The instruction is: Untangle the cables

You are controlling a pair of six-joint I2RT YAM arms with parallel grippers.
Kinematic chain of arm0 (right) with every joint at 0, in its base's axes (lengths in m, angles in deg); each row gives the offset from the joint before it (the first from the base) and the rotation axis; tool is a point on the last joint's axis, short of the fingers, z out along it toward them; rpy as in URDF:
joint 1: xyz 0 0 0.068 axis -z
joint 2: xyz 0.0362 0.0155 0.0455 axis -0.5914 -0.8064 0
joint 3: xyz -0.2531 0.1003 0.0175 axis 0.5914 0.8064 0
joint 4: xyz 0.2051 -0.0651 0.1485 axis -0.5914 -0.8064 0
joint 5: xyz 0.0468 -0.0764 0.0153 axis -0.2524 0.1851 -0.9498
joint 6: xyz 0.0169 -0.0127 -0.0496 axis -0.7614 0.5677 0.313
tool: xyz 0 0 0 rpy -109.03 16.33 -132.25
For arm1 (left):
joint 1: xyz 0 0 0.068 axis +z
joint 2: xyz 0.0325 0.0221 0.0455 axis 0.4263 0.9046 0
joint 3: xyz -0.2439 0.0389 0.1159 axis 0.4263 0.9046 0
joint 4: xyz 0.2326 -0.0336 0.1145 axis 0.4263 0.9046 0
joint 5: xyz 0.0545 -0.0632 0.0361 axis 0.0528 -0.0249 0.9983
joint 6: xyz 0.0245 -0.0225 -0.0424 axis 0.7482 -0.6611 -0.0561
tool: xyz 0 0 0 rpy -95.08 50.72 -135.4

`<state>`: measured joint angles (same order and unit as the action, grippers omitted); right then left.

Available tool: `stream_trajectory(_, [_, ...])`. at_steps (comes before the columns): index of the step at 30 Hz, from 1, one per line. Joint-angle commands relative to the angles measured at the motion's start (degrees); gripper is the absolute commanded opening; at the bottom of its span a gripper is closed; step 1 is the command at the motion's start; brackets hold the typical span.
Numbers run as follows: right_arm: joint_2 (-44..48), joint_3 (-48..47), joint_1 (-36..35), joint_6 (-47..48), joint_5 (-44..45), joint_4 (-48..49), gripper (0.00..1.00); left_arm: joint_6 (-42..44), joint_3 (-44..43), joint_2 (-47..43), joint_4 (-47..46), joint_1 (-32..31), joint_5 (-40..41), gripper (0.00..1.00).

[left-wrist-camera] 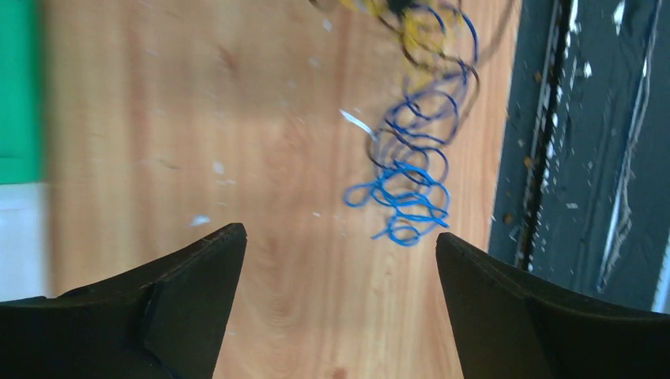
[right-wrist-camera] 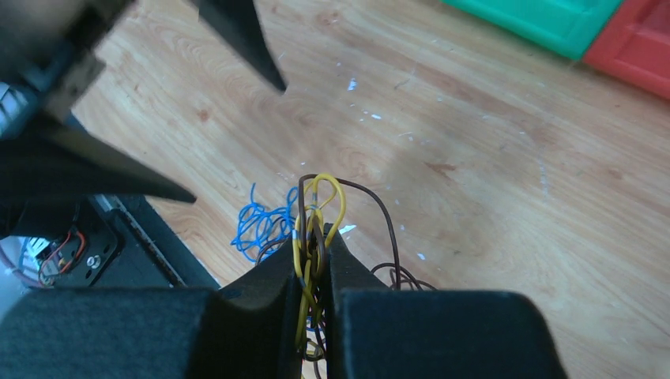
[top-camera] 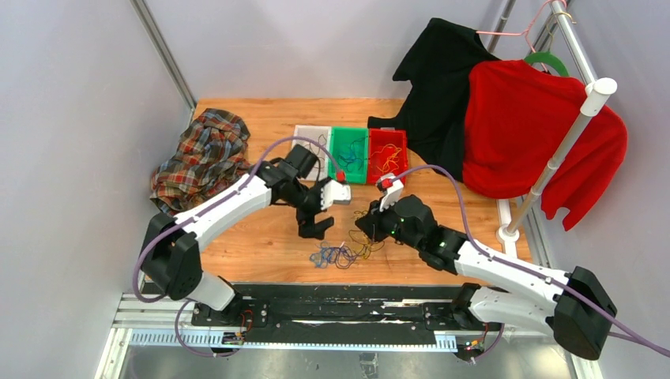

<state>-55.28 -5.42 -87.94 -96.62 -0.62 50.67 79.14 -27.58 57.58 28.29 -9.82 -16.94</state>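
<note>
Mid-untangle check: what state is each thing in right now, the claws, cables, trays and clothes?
left claw, open, empty, above the table.
right claw, shut on the yellow and brown strands.
cables, tangled; blue loops lying on the table.
green tray, holds a few wires.
red tray, holds a few wires.
plaid shirt, crumpled on the table.
red sweater, hanging up.

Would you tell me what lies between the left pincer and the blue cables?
Only bare table separates the left pincer from the blue cables, as the left wrist view shows.
</note>
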Motion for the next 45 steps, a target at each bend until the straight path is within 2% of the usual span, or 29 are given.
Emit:
stream_trajectory(1, [3.1,0.9,2.1,-0.2,3.0,-3.8,0.01,1.7,2.6,2.3,1.9,-3.2,3.3,0.94])
stream_trajectory(9, [8.1,3.9,2.3,-1.9,6.7,-8.0,0.01,2.1,8.0,6.7,-4.9,-7.6,7.4,0.90])
stream_trajectory(13, [8.4,3.8,2.3,-2.2,7.4,-9.5,0.01,2.1,8.6,9.3,-6.8,-8.7,8.1,0.79])
stream_trajectory(15, [8.6,3.7,2.3,-2.2,7.7,-9.9,0.01,2.4,9.8,9.8,-8.8,-9.4,9.7,0.67])
stream_trajectory(17, [8.9,3.6,2.2,-2.3,8.2,-10.3,0.01,2.2,10.6,9.6,-10.1,-9.5,11.6,0.51])
stream_trajectory(20, [9.3,3.5,2.4,-1.9,9.0,-11.3,0.01,4.0,10.5,7.0,-7.5,-9.4,14.2,0.15])
stream_trajectory(22, [9.4,3.2,2.5,-1.6,9.7,-12.0,0.01,5.4,10.2,3.9,-4.5,-8.9,15.4,0.01])
stream_trajectory(30, [7.4,1.3,3.2,-0.5,12.3,-14.7,0.01,10.6,-1.1,-8.0,13.9,-3.0,14.7,0.01])
stream_trajectory(38, [5.2,0.2,3.3,1.4,12.2,-16.5,0.01,8.9,-23.6,-12.5,17.5,-1.4,15.2,0.00])
stream_trajectory(40, [4.4,-1.0,3.3,1.8,11.4,-17.9,0.06,7.4,-27.9,-12.4,17.4,-1.4,14.6,0.00])
stream_trajectory(45, [6.7,-5.2,3.3,2.9,9.2,-17.9,0.31,4.0,-35.4,-11.4,17.3,-1.5,11.3,0.00])
